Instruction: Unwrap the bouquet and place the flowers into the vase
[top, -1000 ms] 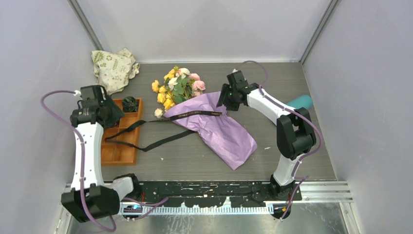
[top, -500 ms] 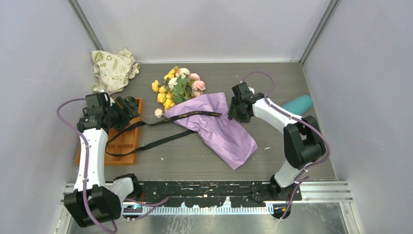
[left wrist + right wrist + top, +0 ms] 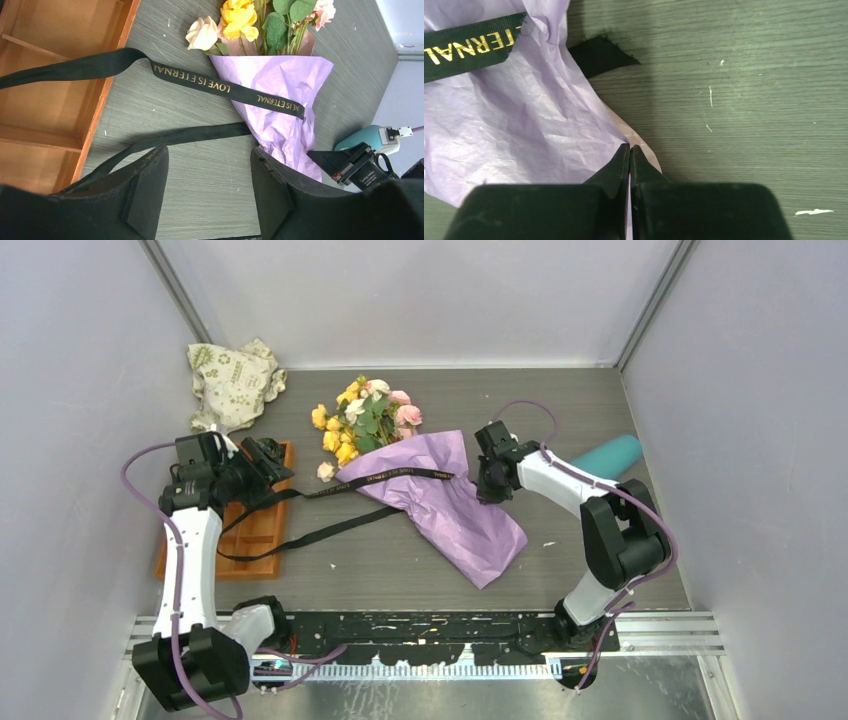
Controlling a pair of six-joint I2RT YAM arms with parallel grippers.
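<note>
Right claw [image 3: 630, 149] tight on wrapping paper [image 3: 514, 125], left claw [image 3: 209, 152] wide, empty; vase [image 3: 614, 451] half-hidden.

Site reads as a robot test cell / lab bench. Evidence: 2 white-and-black arms, left arm [image 3: 185, 550] & right arm [image 3: 560, 480], bolted to a black mounting rail [image 3: 420, 625] at the near edge of a grey wood-grain table [image 3: 400, 570], w/ purple cables [image 3: 124, 472] looping off each; plain pale wall panels [image 3: 420, 300] on 3 sides, joined by metal corner posts [image 3: 172, 285]. Contents are a few loose props on the table, e.g. bouquet [image 3: 410, 470], orange tray [image 3: 255, 535], cloth bag [image 3: 232, 380].
</note>
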